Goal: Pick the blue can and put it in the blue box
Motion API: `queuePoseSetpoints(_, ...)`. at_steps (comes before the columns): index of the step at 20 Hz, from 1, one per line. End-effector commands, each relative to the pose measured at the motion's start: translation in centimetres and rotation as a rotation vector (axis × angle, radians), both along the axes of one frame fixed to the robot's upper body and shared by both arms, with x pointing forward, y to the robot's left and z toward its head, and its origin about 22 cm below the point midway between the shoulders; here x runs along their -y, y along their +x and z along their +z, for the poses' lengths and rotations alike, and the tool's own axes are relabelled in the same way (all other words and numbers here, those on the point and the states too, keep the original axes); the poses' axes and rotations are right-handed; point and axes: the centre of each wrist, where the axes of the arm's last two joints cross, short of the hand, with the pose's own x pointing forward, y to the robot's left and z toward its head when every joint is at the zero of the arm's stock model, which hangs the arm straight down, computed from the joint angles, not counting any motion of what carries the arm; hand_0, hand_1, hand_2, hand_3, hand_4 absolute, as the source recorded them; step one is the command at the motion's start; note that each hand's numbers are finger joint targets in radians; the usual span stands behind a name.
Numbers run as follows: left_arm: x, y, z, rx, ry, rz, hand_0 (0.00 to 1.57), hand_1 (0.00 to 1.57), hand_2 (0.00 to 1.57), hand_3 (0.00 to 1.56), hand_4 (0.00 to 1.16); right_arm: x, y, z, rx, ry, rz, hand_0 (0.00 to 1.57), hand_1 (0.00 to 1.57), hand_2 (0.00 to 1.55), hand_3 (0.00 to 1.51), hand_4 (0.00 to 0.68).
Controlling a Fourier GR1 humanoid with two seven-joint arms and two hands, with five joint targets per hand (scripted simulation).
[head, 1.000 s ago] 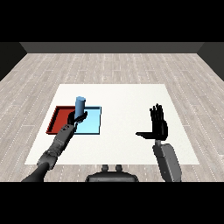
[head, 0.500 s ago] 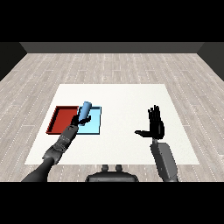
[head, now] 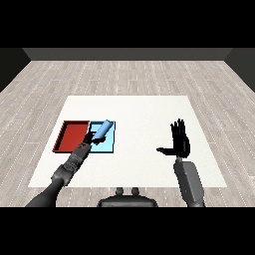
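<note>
So the left hand (head: 88, 143) is curled round the blue can (head: 102, 130), which leans over at a slant, top end pointing up and to the right, over the light blue tray (head: 107, 145). Can't tell if the can touches the tray or hangs just above it. Red tray (head: 72, 135) sits right beside it on the left, edges touching. Over on the other side the right hand (head: 180, 142) is raised above the white surface (head: 139, 114), fingers straight up and thumb stuck out sideways, holding nothing. Round the surface it's pale wood-plank floor (head: 129, 74), with a dark wall (head: 127, 54) at the back.
</note>
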Motion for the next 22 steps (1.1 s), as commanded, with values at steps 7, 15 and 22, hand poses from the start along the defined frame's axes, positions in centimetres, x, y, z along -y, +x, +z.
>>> queuePoseSetpoints(7, -2.0, -1.9, -1.6, 0.149, 0.076, 0.197, 0.00, 0.00, 0.00, 0.00, 0.00, -0.6, 0.5, -0.9, 0.018, 0.026, 0.016, 0.00, 0.00, 0.00, 0.00, 0.000)
queuePoseSetpoints(15, 0.8, 1.2, 3.1, 0.766, -0.131, 0.035, 0.00, 0.00, 0.00, 0.00, 0.00, -1.1, 0.4, 0.4, 0.029, 0.047, 0.035, 0.00, 0.00, 0.00, 0.00, 0.000)
queuePoseSetpoints(22, 3.0, -1.8, 3.1, 0.996, -0.336, -0.186, 0.00, 0.00, 0.00, 0.00, 0.00, -0.7, -1.4, -0.2, -0.010, -0.031, 0.026, 0.00, 0.00, 0.00, 0.00, 0.000)
